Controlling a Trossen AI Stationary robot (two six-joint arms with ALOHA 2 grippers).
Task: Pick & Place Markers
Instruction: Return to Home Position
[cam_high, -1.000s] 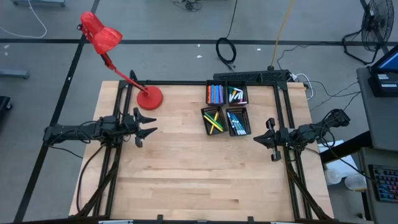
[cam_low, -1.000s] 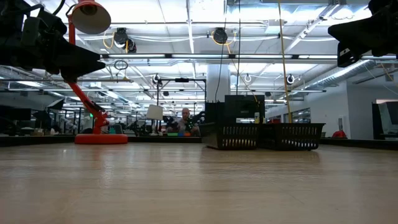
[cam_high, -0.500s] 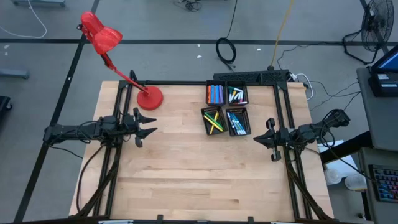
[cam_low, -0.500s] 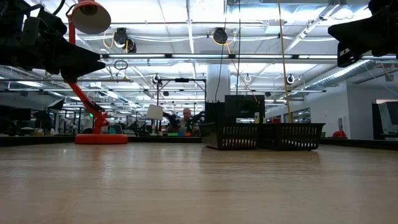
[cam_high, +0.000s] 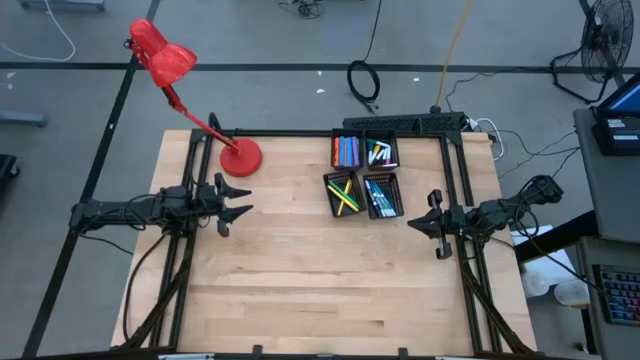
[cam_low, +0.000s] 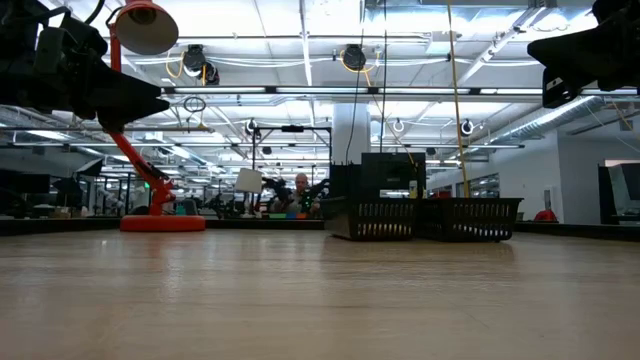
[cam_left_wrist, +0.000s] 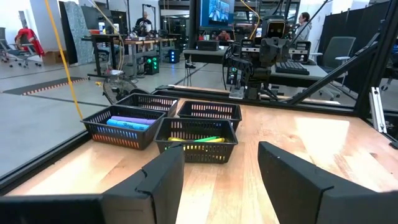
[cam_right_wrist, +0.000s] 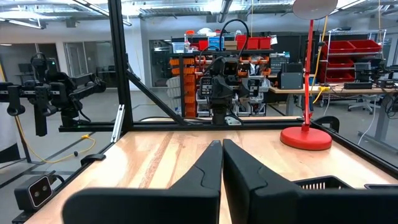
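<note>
Step in hand, by my read: the wrap-up/park step. Both arms sit at opp. edges of the surface (cam_high: 300, 270), w/ nothing gripped and nothing being reached for.

Left end effector (cam_high: 238, 209): hangs above the left edge, fingers half open, empty. The left wrist view shows only bare wood btw. them. The red lamp (cam_high: 241, 157) base stands off to one side of it, close but not touching.

Markers (cam_high: 343, 195): every one I can see lies inside the four separate black baskets, which sit ahead of the left end effector, well apart across bare wood.
- The two baskets nearer the left end effector hold blue/orange/red and yellow/green.
- The two nearer the right end effector hold white/pink and blue/teal.
- No loose marker shows on the surface, but I can't rule out one hidden under an arm.

Right end effector (cam_high: 414, 224): above the right edge, near the blue/teal basket but not over it. Its fingers are closed to a hairline slit in the right wrist view, holding nothing.

Next move, as a judgement: sorting looks done, so not much remains. If the arms aren't at rest pose yet, finish the retreat w/o sweeping over the baskets. Mind the right side esp., since it is the closer one to the basket walls. No grasp is called for unless a stray marker turns up.
</note>
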